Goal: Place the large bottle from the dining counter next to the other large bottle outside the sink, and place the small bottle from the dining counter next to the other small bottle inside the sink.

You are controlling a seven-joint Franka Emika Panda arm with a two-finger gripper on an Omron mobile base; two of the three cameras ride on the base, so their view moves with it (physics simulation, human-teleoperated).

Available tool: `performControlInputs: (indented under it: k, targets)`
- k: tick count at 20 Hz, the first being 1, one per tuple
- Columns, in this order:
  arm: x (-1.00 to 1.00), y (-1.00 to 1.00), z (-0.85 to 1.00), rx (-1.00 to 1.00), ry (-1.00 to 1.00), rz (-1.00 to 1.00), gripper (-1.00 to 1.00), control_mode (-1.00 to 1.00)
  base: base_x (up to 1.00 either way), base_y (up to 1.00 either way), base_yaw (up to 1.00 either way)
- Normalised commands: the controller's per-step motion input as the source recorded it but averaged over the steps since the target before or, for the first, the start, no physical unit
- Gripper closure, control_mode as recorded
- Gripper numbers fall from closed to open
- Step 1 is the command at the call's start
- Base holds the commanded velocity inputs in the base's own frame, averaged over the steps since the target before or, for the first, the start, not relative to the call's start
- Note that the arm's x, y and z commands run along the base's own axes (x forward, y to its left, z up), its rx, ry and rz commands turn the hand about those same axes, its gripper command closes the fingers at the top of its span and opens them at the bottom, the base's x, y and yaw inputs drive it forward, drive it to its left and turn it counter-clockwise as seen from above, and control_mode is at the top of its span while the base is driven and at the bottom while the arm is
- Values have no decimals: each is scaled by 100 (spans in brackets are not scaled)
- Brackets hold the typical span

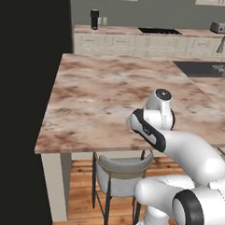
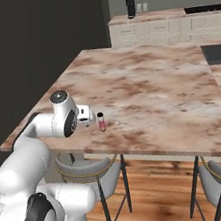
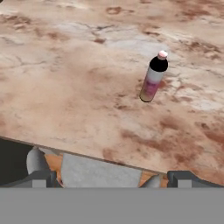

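Bottle stands upright on the dining counter, one alone, near the edge by the stools and just ahead of my gripper, apart from it. My jaws are spread wide, holding nothing. Small or large, I cannot rightly judge. One sink sits far across the stone. I count two stools below.

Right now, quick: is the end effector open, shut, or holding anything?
End effector: open, holding nothing; the bottle stands apart on the dining counter.
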Motion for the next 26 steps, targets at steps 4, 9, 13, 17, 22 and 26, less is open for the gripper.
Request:
performControlInputs:
  k: [4,9,13,17,22,26]
  targets:
    - [0,0,0,0,0,0,-100,100,12,2,-1]
    - [0,0,0,0,0,0,-100,100,29,0,-2]
    - [0,0,0,0,0,0,-100,100,17,1,0]
    - [0,0,0,0,0,0,-100,100,10,0,0]
    - [0,0,0,0,0,0,-100,100,10,0,0]
    - [3,0,0,0,0,0,-100,-100,11,0,0]
